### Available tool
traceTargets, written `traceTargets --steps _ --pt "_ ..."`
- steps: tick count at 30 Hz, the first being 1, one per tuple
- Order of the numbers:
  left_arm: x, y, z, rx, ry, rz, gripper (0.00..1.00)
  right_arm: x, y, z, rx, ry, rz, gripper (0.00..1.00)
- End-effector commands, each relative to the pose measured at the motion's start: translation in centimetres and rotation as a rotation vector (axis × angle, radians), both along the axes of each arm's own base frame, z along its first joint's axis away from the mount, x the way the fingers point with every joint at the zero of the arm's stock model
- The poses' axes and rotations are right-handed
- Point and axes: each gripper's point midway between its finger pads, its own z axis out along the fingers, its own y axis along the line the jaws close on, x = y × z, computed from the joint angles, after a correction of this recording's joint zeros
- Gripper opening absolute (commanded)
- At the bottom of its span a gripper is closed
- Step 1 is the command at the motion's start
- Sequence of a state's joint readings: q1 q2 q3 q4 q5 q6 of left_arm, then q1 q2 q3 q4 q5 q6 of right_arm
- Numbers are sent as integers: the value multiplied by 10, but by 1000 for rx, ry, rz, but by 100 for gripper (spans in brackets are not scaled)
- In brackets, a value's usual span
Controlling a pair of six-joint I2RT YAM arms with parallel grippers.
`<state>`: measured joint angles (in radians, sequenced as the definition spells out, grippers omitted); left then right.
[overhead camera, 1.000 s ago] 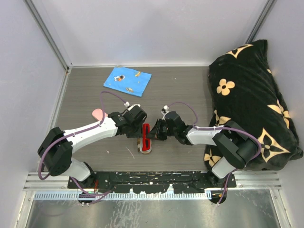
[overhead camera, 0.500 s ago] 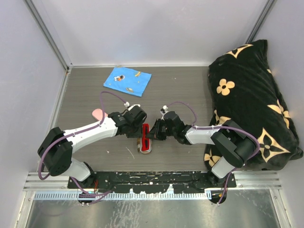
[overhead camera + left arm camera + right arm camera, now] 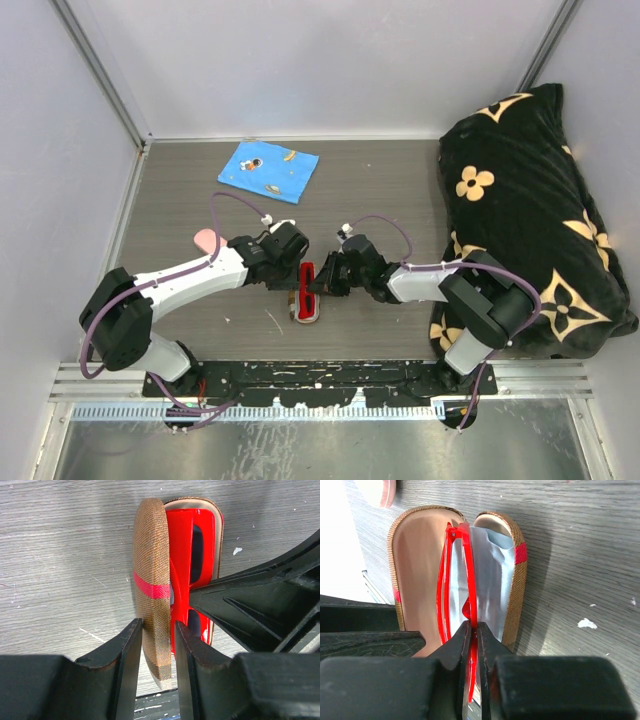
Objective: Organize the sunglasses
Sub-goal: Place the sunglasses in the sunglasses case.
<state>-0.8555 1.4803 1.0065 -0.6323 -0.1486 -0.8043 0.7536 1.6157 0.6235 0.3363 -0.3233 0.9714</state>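
Observation:
The red sunglasses (image 3: pixel 308 274) lie folded on edge in the open brown woven glasses case (image 3: pixel 305 306), near the table's front middle. My right gripper (image 3: pixel 322 281) is shut on the red frame (image 3: pixel 455 580), which rests over a silvery lining in the case's lower half (image 3: pixel 512 590). My left gripper (image 3: pixel 291 268) straddles the case's raised lid (image 3: pixel 152 555), with a finger on either side of it. The red frame also shows in the left wrist view (image 3: pixel 182 535), beside the lid. The dark brown sunglasses are out of view.
A pink oval case (image 3: pixel 205 238) lies behind my left arm and shows at the right wrist view's top left (image 3: pixel 377 490). A blue patterned cloth (image 3: pixel 268 168) lies at the back. A black flower-patterned blanket (image 3: pixel 530 220) fills the right side.
My right arm has edged slightly left towards the case. The left gripper, lid and sunglasses have hardly moved.

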Motion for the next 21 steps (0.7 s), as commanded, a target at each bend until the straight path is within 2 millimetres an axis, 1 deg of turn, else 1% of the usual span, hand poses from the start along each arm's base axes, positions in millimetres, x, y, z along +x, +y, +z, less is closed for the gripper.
traceTargets --steps 1,21 --pt "4 -9 14 -58 -35 4 34 12 12 17 35 -62 4 0" --pt "4 -11 13 -60 -30 -8 33 12 14 5 4 -57 22 1"
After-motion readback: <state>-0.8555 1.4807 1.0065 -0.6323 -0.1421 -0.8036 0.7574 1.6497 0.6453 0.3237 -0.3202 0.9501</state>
